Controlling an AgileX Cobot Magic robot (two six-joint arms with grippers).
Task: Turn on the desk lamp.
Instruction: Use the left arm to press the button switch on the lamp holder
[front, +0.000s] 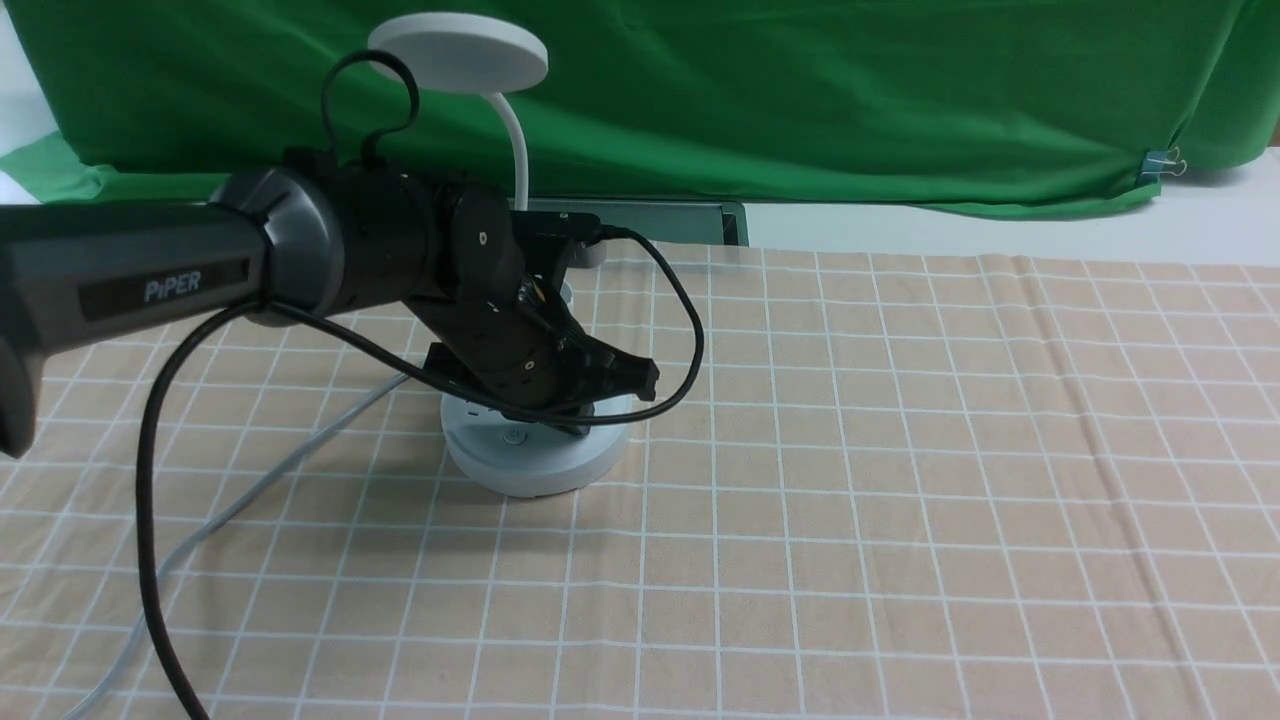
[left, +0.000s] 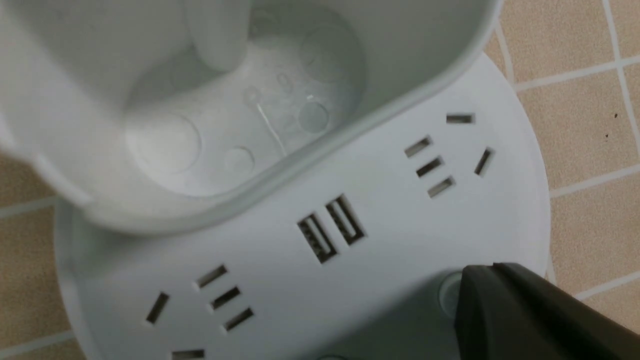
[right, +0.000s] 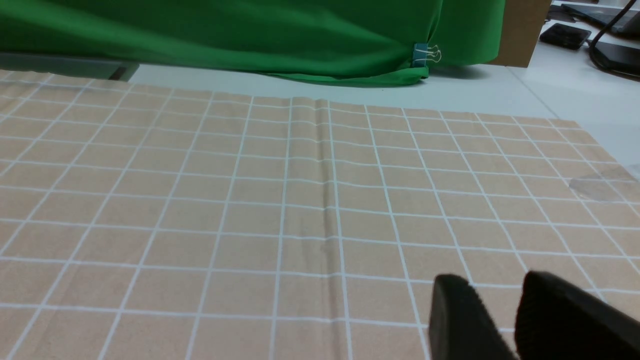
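And there's the white desk lamp with its flat disc head and curved gooseneck (front: 458, 52), upright on the left part of the beige, white-gridded cloth near its far edge, grey cord trailing toward the near left corner, the black-and-grey robot arm (front: 480, 290) blocking much of its stem and cup! Behind hangs a green cloth curtain (front: 800, 100). Down come the left gripper's black fingertips (left: 485, 290), clenched together with nothing between them, right over a round button (contact, I can't tell) on the socketed white base (left: 390, 210).
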